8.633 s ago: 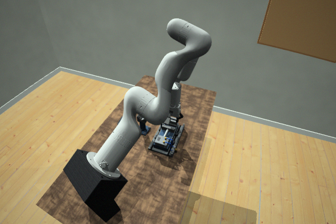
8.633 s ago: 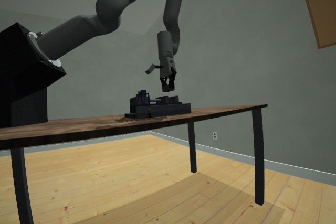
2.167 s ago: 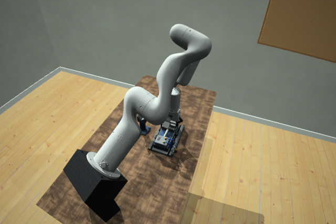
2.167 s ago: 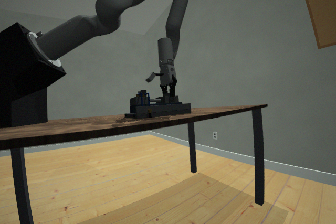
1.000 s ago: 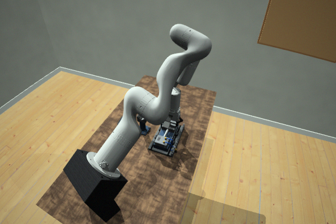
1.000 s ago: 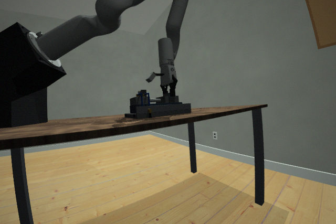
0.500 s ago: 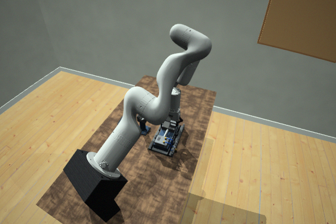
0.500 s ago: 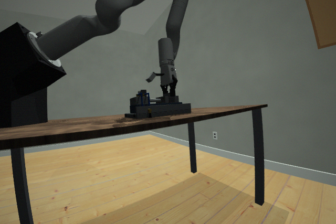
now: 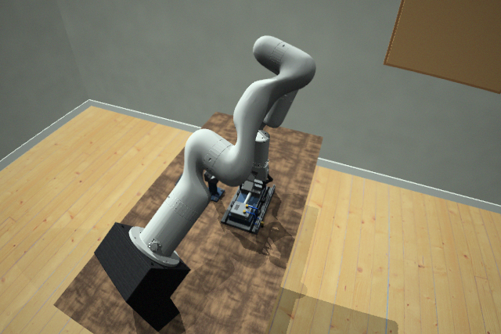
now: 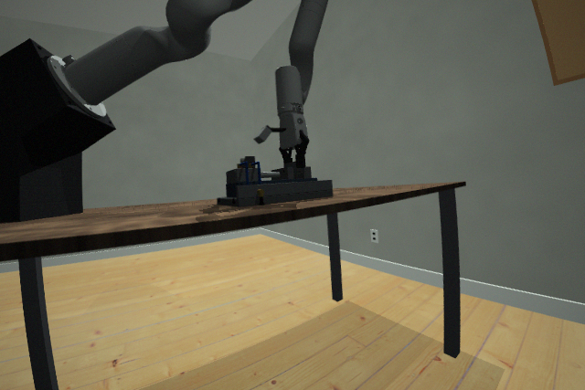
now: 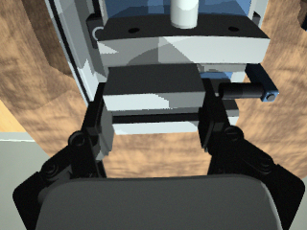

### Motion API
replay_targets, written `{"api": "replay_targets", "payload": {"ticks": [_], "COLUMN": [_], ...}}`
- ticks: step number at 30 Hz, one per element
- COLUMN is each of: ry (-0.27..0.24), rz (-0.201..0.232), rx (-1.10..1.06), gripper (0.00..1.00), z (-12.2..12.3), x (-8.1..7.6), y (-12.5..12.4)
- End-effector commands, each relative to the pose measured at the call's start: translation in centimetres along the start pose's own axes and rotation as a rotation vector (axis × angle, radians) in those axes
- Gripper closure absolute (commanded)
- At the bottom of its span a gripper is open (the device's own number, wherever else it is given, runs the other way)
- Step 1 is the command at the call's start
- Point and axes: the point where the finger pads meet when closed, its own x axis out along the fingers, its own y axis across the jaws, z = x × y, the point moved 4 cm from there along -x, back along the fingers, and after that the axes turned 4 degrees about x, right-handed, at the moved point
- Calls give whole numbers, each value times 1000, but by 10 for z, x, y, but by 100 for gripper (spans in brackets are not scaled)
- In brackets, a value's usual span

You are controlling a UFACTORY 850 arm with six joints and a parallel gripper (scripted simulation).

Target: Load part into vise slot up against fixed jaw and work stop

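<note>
Wooden table [image 10: 377, 195] carries the vise [image 10: 283, 189], with the arm's gripper [image 10: 293, 155] reaching straight down into it. Seen from the wrist, the grey part [image 11: 156, 99] lies crosswise between the two black fingers, clamped at its ends; the cylinder-driven jaw sits at 12 o'clock and the work stop [image 11: 246, 91] at 3 o'clock.

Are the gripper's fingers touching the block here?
Touching. In the wrist view both black fingers press against the two ends of the grey block, with no gap on either side; the gripper is shut on it.
</note>
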Motion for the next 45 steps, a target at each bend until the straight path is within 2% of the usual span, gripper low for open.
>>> {"api": "replay_targets", "payload": {"ticks": [1,41,42,45], "ry": [-1,-1,-1,-1], "rz": [0,0,0,0], "rx": [0,0,0,0], "gripper": [100,100,19,19], "z": [0,0,0,0], "x": [0,2,2,2], "y": [0,0,0,0]}}
